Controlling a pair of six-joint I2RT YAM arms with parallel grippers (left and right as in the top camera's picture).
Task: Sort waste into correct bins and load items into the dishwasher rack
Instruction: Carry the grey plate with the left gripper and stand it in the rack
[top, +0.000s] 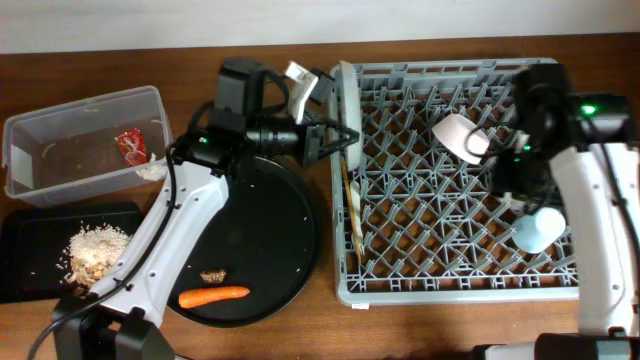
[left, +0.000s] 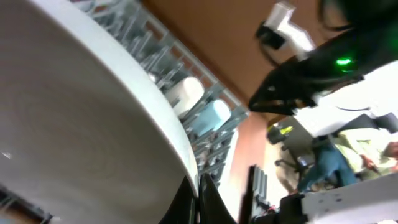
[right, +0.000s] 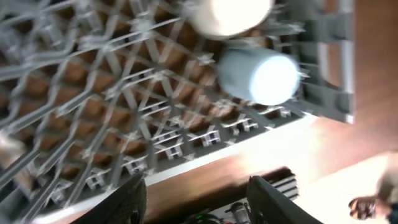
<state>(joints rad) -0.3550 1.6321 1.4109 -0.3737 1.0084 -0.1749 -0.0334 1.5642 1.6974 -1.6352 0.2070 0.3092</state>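
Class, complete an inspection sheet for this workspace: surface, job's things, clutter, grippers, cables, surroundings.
Surface: brown wooden table.
Job's things: pale grey round plate on edge at left side of large grey plastic rack; light blue cup, white cup, wooden chopsticks in rack; orange carrot, brown morsel on round black tray; red wrapper in clear plastic tub; beige crumbs on flat black tray.
Clutter: nothing seen.
Grippers: left gripper jaws shut on plate; right gripper open, empty.
Cables: black cable beside left arm.
Surroundings: pale wall behind.

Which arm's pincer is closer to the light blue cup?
Right. The right pincer hovers close by the cup; the left pincer grips the plate at the rack's opposite edge.
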